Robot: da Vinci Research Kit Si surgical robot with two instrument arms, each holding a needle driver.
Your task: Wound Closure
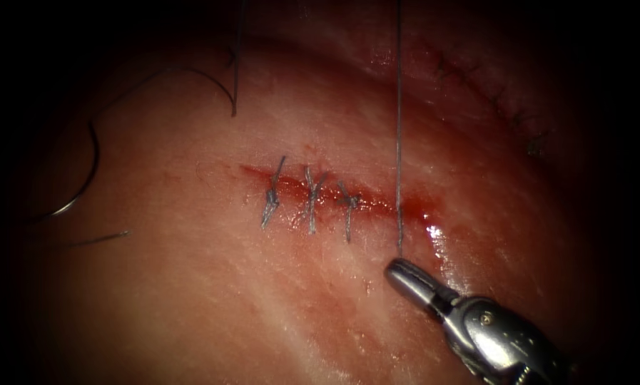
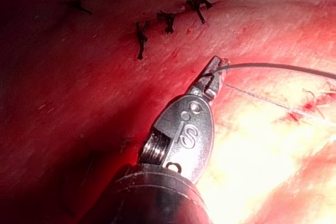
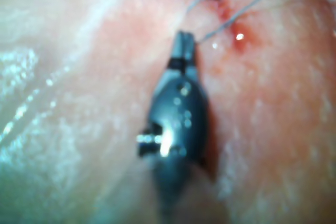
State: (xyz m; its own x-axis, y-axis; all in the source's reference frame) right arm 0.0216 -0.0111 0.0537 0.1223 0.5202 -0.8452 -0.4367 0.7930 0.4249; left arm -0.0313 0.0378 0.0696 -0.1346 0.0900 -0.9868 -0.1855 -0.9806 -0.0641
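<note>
While the tissue lies still under the scope, I have the right arm's tool pinching the thread.

Its shaft slants in from the lower right. The wrist is nearly straight, and the tip points up-left just below the right end of the cut. The jaws are pressed together on the thread, which runs taut straight up across the red fluid. Three stitches cross the cut further left. The needle lies loose on the tissue, well to the left of the cut, and I see nothing holding it.
</note>
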